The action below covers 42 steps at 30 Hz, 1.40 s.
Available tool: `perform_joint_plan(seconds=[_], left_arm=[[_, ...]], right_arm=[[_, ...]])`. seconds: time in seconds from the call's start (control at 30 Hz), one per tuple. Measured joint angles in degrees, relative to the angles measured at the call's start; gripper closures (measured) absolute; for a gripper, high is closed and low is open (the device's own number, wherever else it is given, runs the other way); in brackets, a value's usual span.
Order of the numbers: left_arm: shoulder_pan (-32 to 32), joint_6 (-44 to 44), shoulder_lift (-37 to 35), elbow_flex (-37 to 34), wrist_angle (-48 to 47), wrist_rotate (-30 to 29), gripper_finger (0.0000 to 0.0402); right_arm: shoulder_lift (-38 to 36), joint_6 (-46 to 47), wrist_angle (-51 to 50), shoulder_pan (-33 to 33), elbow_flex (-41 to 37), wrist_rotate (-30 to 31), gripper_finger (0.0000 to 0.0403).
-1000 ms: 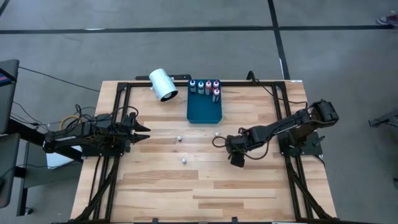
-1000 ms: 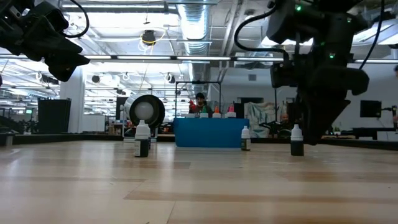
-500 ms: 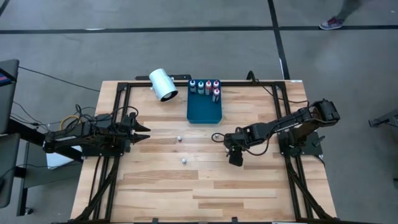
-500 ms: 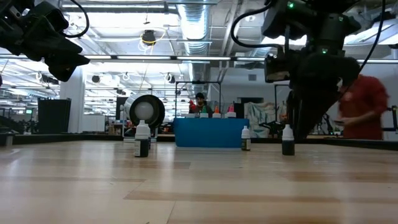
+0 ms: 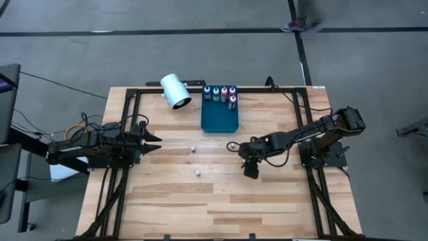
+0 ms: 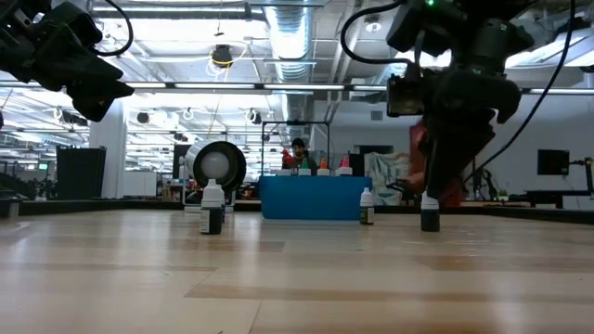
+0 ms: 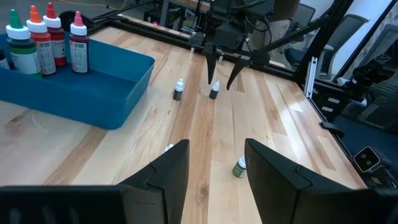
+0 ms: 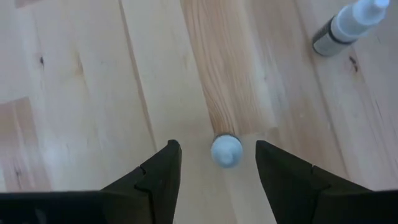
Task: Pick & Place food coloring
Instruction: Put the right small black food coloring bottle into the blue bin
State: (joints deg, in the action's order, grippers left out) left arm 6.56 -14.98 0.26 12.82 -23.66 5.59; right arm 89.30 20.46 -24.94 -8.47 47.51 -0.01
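Small white-capped food coloring bottles stand on the wooden table. One of them (image 8: 226, 150) stands between the two fingers of my right gripper (image 7: 222, 79), which is open and points steeply down, with a gap on each side of the bottle. A second bottle (image 7: 178, 90) stands just beyond it toward the far edge. Two more (image 5: 192, 148) (image 5: 198, 173) stand mid-table. Coloured-top bottles (image 5: 221, 92) stand upright in the far end of the blue tray (image 5: 220, 122). My left gripper (image 5: 155, 139) waits open at the table's left, holding nothing.
A large white cylinder (image 5: 175, 91) lies on its side at the far edge, left of the tray. Black frame rails (image 5: 301, 127) run along the table's sides. A person in red (image 6: 429, 158) passes in the room behind the right arm.
My right gripper has tipped, and its fingertips have swung a little toward the table's left edge. In the low view the small bottle at its fingers now stands slightly farther left than a second ago, still upright on the table. A person has walked past behind the table.
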Motion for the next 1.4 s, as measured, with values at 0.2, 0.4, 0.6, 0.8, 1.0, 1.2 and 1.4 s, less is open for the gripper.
perform_joint_plan(seconds=[0.2, 0.4, 0.6, 0.8, 1.0, 1.2, 1.4], left_arm=[[0.0, 0.0, 0.0, 0.0, 0.0, 0.0, 0.0256], [0.0, 0.0, 0.0, 0.0, 0.0, 0.0, 0.0256], [0.0, 0.0, 0.0, 0.0, 0.0, 0.0, 0.0256], [0.0, 0.0, 0.0, 0.0, 0.0, 0.0, 0.0256], [0.0, 0.0, 0.0, 0.0, 0.0, 0.0, 0.0256], [0.0, 0.0, 0.0, 0.0, 0.0, 0.0, 0.0256], [0.0, 0.0, 0.0, 0.0, 0.0, 0.0, 0.0256]], right_arm=[[0.0, -0.1, 0.5, 0.0, 0.0, 0.2, 0.0211], [0.0, -0.1, -0.3, 0.0, 0.0, 0.4, 0.0227], [0.0, -0.6, -0.3, 0.0, 0.0, 1.4, 0.0255], [0.0, -1.0, -0.3, 0.0, 0.0, 1.5, 0.0265], [0.0, -1.0, -0.3, 0.0, 0.0, 1.9, 0.0266], [0.0, -1.0, -0.3, 0.0, 0.0, 4.0, 0.0278], [0.0, -1.5, -0.3, 0.0, 0.0, 4.5, 0.0317]])
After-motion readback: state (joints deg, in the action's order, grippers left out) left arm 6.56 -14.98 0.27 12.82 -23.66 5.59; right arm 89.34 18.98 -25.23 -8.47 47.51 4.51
